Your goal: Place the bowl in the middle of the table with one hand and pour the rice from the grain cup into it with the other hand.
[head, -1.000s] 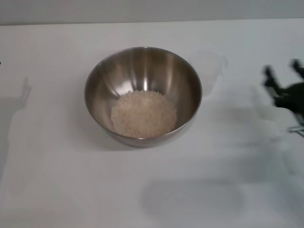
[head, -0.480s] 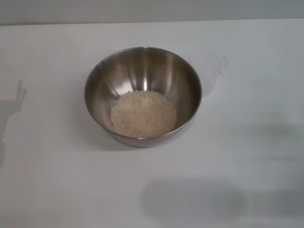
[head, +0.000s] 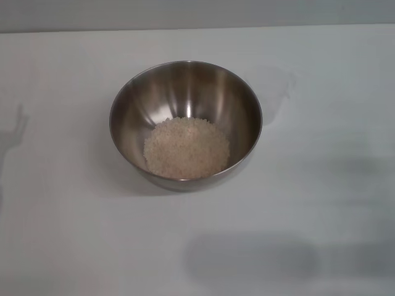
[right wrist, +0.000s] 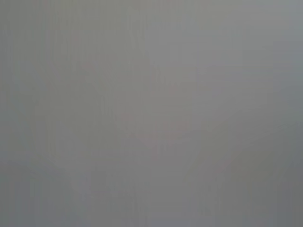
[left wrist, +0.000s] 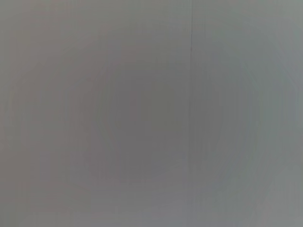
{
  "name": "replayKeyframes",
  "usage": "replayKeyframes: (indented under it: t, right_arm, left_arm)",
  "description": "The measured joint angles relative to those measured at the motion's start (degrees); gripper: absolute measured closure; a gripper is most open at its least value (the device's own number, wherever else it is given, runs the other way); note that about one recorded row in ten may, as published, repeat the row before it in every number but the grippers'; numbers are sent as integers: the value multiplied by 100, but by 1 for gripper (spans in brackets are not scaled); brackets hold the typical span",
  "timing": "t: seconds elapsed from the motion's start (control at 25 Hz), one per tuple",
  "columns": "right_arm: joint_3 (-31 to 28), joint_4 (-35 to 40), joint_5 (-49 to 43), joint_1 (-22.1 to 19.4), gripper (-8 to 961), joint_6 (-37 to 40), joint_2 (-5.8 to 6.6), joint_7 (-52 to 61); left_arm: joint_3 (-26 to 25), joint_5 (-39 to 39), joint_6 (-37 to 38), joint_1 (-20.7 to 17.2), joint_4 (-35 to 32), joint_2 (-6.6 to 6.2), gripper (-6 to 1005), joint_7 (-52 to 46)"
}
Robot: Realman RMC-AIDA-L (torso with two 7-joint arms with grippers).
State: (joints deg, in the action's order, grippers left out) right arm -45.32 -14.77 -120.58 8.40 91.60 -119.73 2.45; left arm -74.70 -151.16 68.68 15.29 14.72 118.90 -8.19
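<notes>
The steel bowl (head: 186,123) stands near the middle of the white table (head: 74,246) in the head view. A pale heap of rice (head: 186,148) lies in its bottom. The clear grain cup (head: 274,92) stands upright on the table just behind and to the right of the bowl, close to its rim, and looks empty. Neither gripper shows in the head view. Both wrist views show only a blank grey surface.
Only faint arm shadows fall on the table, one at the left edge (head: 13,132) and others at the front and right. The table's far edge (head: 197,28) runs along the top of the head view.
The right gripper, at the right edge one second ago, has left the head view. The shadow at the left has shrunk toward the edge. Bowl, rice and cup have not moved.
</notes>
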Motion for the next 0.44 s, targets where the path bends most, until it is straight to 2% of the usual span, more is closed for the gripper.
replayKeyframes:
  t: [0.44]
  right_arm:
    - [3, 79, -29, 62, 271, 26, 2, -20]
  left_arm:
    - [21, -1, 20, -32, -83, -16, 189, 18]
